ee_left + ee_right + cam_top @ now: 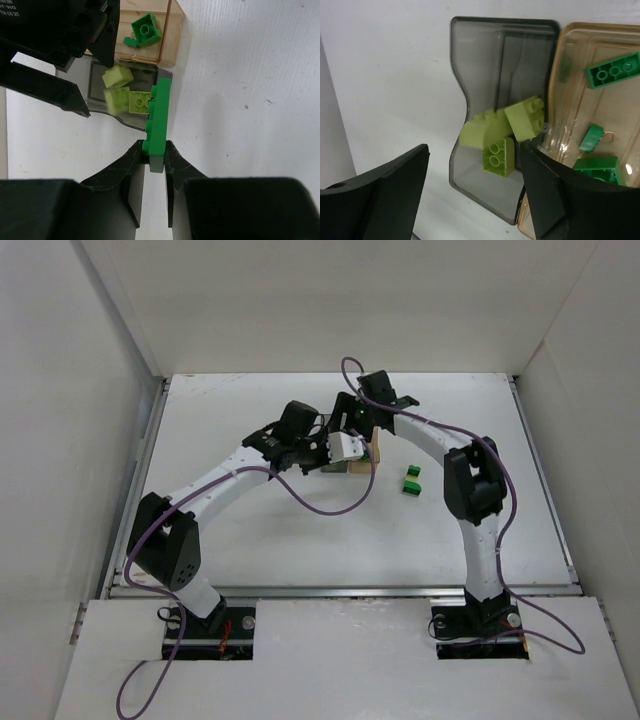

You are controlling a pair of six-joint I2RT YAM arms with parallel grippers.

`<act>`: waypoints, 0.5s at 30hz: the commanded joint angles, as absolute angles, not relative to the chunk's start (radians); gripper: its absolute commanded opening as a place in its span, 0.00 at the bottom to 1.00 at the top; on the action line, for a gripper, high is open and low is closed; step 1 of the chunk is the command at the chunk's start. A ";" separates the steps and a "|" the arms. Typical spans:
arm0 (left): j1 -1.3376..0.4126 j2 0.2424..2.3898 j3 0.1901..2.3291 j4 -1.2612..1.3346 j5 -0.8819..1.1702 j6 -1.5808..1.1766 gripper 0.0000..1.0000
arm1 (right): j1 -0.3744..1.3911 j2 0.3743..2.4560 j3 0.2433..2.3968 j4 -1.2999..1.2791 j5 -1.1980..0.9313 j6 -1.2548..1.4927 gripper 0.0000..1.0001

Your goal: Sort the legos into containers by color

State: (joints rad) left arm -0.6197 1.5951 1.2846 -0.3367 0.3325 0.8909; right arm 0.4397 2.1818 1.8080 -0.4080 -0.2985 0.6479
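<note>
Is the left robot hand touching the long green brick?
Touching. In the left wrist view, the left gripper pinches the long green brick between its fingers, no gap.

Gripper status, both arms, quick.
Left gripper: closed, holding a bright green brick.
Right gripper: open, holding nothing, above the grey container.

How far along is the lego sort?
Done: three pale yellow-green bricks lie in the grey box, and several bright green bricks lie in the amber box. In hand: the left hand is shut on a long green brick, near the grey box. Left: that brick, plus two green bricks and a pale yellow-green one loose on the table.
</note>
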 commanded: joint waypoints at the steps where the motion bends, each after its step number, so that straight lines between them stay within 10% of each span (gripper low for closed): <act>1: -0.614 1.545 1.278 -0.298 0.333 0.856 0.00 | 0.457 2.148 1.902 -0.420 -0.301 0.614 0.80; 15: -0.623 1.768 1.416 -0.121 0.309 0.637 0.00 | 0.263 1.786 1.682 -0.472 -0.140 0.526 0.97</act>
State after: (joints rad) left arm -0.6197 1.6985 1.3323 -0.1852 0.3271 0.7292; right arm 0.3656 1.9041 1.7580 -0.4889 -0.2096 0.5713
